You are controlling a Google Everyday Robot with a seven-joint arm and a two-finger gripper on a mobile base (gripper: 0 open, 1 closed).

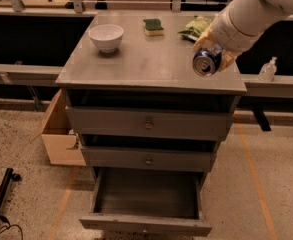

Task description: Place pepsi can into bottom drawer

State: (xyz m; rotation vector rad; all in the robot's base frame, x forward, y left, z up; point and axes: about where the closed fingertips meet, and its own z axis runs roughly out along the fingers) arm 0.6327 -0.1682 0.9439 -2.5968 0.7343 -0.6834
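The pepsi can (205,64) is a small blue can with a silver end facing the camera. It is held on its side above the right part of the cabinet top (146,59). My gripper (212,53) comes in from the upper right and is shut on the can. The bottom drawer (147,200) is pulled open below the two closed drawers, and its inside shows nothing in it. The can is well above the drawer and far to the right of its middle.
On the cabinet top stand a white bowl (106,37) at the left, a green sponge (153,26) at the back and a green chip bag (196,28) behind the gripper. A cardboard box (61,134) sits on the floor at the left. A small bottle (268,69) stands at the right.
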